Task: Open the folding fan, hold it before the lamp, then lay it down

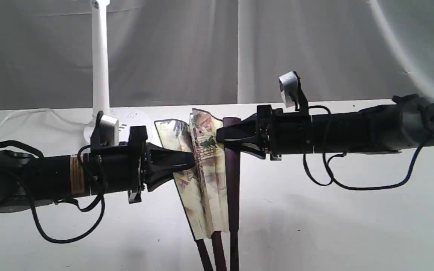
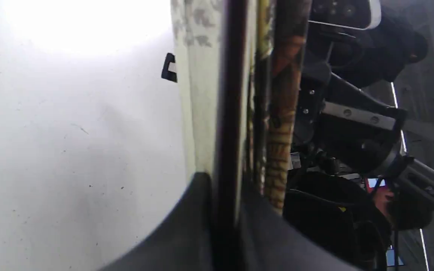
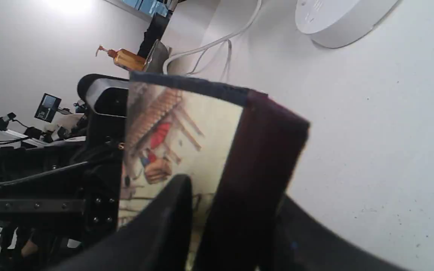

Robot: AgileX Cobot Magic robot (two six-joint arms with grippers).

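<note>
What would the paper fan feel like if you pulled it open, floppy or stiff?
Probably both. The folding fan has crumpled, bowed paper, so it likely flops and could tear if tugged. Its dark maroon guard stands straight, so that part is probably stiff.

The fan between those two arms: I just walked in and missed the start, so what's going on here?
Both arms hold the folding fan upright over the white table. The left gripper is shut on a dark rib on its side, and the right gripper clamps the maroon guard on the other side. The fan is only partly spread, with most pleats bunched together. The lamp stands behind, towards the left arm. The fan is not yet fully open or laid down.
</note>
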